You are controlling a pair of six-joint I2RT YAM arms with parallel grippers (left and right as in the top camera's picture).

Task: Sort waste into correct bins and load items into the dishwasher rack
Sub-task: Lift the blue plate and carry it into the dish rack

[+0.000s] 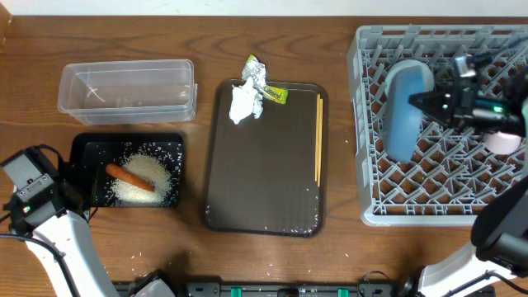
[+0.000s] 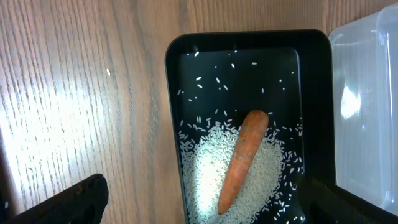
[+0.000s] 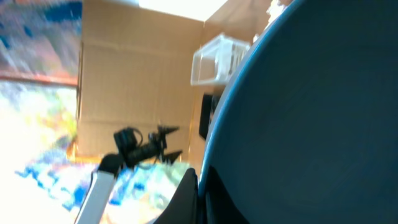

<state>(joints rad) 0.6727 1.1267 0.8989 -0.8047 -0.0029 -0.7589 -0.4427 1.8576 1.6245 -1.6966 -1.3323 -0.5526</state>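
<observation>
Right claw clamps large blue bowl on edge; seat rim between rack pegs beneath claw before release. Left claw spread, empty.

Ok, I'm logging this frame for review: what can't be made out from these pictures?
- Right gripper: overhead, too dark to tell whether it is shut on the blue bowl; the bowl covers about half of the right wrist view.
- Dishwasher rack: right side cut off by the overhead edge, and the right arm hides part of a pale item there.
- Yellow-green packet: print too small overhead.
</observation>
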